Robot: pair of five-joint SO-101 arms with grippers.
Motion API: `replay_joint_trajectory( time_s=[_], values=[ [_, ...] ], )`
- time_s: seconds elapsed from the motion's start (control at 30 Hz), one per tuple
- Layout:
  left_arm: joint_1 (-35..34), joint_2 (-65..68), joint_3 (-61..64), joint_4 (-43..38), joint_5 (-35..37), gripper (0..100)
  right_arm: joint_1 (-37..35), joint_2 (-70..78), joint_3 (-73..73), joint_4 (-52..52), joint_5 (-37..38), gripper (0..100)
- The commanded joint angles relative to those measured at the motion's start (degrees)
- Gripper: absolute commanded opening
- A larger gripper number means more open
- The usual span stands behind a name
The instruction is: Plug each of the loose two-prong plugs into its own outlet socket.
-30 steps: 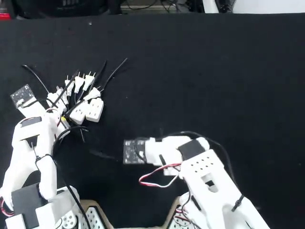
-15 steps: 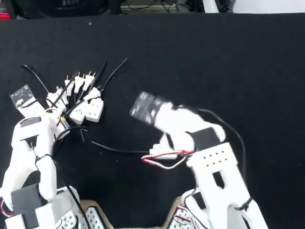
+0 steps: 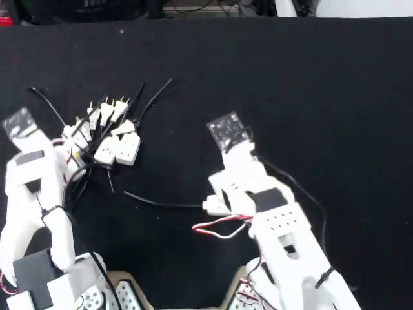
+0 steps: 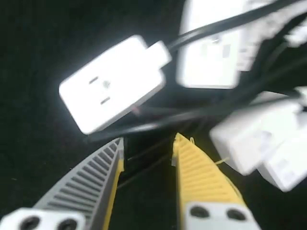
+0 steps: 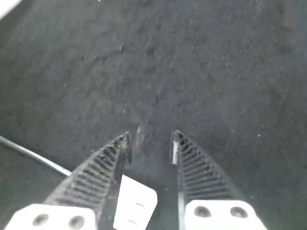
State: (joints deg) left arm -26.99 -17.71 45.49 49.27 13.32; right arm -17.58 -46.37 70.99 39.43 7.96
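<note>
Cords [image 3: 138,104] and outlet sockets [image 3: 120,149] crowd the left end effector [image 4: 146,143]; bare mat [image 3: 310,84] lies rightward.

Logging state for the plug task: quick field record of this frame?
left gripper: open, over black cables
outlet socket: white, slots empty, just ahead of left gripper
right gripper: open, above bare mat
white socket piece: low between right gripper's jaws, not clearly clamped
two-prong plugs: loose, bunched on mat's left side
</note>
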Motion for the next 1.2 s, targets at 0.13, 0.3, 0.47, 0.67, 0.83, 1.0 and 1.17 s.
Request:
replay_joint_trajectory(
  time_s=[0.13,0.3,0.47,0.67,0.83,1.0,1.17],
  values=[
    [5.1,4.3,-21.8,16.3,-16.1,19,1.8,-1.7,1.8,-3.8,-0.8,11.9],
    [6.9,13.8,-35.6,23.1,-21.5,28,1.8,-1.7,2.9,-5.3,-0.8,11.9],
    [11.4,22.9,-48.2,24.3,-30.1,28,1.8,-1.7,3.0,-5.3,-0.8,11.9],
    [12.2,33.8,-57.5,24.2,-36.7,20,3.0,-1.7,3.0,-5.3,-0.8,11.9],
    [10.8,40.5,-60.5,26.3,-45.9,21,6.5,-1.8,2.9,-7.0,-0.8,11.9],
    [10.8,44.5,-66.4,30.1,-47.3,20,6.9,-1.8,3.0,-7.2,-0.8,11.9],
    [10.8,48.1,-68.7,31.6,-47.6,20,6.9,-1.8,3.0,-7.2,-0.8,11.9]
  ],
)
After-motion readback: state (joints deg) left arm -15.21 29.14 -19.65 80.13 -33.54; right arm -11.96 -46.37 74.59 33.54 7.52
